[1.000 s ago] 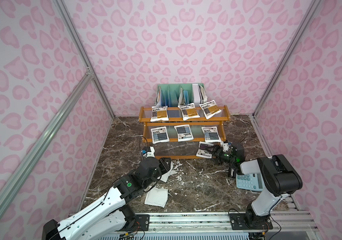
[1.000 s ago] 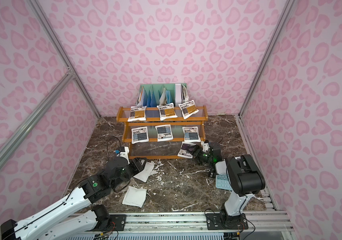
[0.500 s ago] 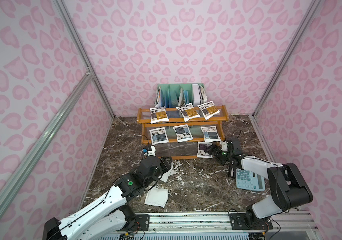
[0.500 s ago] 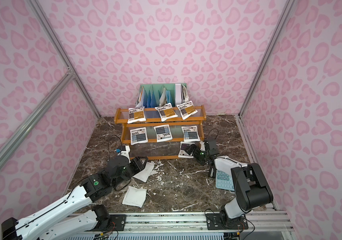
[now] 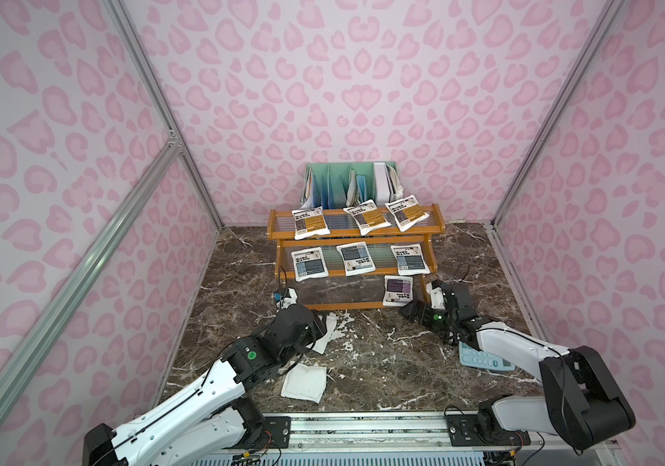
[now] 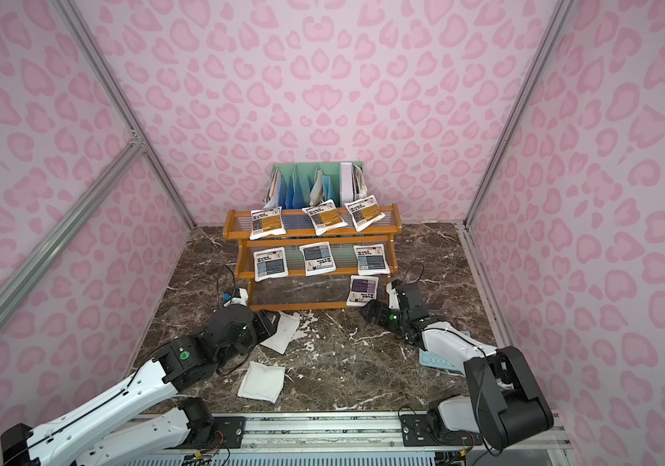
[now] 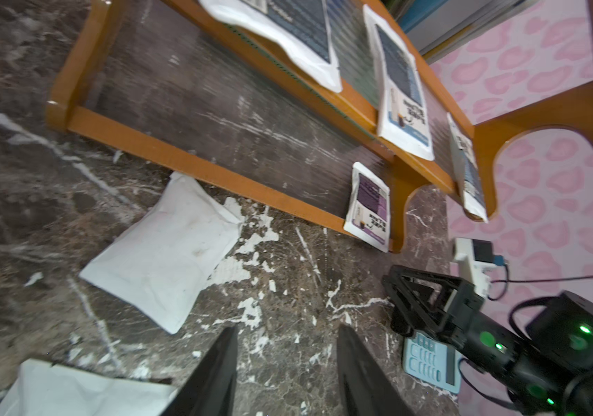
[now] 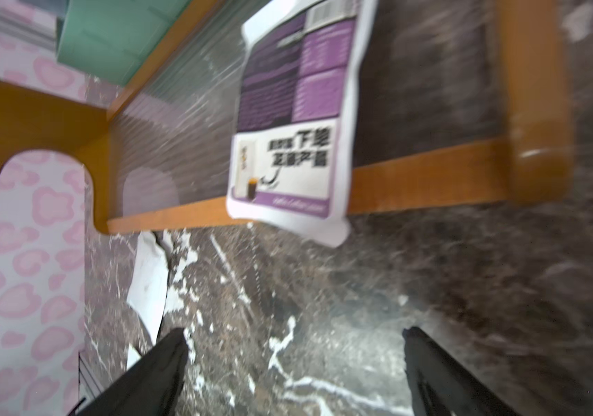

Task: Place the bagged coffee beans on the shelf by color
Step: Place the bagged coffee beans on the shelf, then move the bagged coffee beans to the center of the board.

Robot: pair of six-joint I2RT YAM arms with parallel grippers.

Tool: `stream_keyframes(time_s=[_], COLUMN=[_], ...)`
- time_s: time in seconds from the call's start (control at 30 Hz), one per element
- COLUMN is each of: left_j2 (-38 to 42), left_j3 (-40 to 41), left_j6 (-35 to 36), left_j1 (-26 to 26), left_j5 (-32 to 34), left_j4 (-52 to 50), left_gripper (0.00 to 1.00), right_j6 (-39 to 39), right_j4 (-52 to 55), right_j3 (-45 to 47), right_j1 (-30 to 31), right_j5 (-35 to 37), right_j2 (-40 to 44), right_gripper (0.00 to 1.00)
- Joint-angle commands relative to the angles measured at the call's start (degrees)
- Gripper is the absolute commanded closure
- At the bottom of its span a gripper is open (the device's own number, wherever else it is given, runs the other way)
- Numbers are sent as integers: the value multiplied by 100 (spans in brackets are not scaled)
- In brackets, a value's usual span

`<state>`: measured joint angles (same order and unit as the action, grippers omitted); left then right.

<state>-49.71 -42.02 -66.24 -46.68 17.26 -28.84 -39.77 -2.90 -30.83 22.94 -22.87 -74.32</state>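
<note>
Seven pouches (image 5: 310, 222) on shelf (image 5: 347, 306), two before it

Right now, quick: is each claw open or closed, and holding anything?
Left claw: open, holding nothing.
Right claw: open wide, holding nothing.

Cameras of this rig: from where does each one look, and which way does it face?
Top views: high above the robot's base, looking down and forward at the shelf; both arms show.
Left wrist: low before the shelf, facing its bottom tier; the left claw, fingertips only, and the right claw show.
Right wrist: close to the bottom tier, facing the purple pouch; only the right claw's fingertips show.
Shared: both wrist views hold that purple pouch, overhanging the front rail.
</note>
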Motion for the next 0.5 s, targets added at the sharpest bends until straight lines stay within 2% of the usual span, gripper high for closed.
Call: stream_keyframes(time_s=[0.0, 0.13, 0.2, 0.33, 0.47], left_j2=[-148, -481, -657, -884, -826], left_j3=[-37, 63, 137, 377, 868], left_j6=[-363, -733, -901, -947, -942], left_j1=[5, 8, 17, 70, 371], left_j5=[321, 236, 231, 159, -111], left_j4=[-1322, -1789, -1926, -1741, -1073], left_gripper=[53, 53, 52, 48, 35], right_j6=[542, 828, 962, 1059, 1094], right_j4=[279, 402, 475, 350, 263], right_j3=[-34, -389, -594, -747, -723], right_j1=[526, 1397, 1580, 1635, 1636], right_j5=[-30, 234, 286, 133, -23], right_j2=[310, 264, 155, 50, 20], right_gripper=[6, 7, 9, 11, 11])
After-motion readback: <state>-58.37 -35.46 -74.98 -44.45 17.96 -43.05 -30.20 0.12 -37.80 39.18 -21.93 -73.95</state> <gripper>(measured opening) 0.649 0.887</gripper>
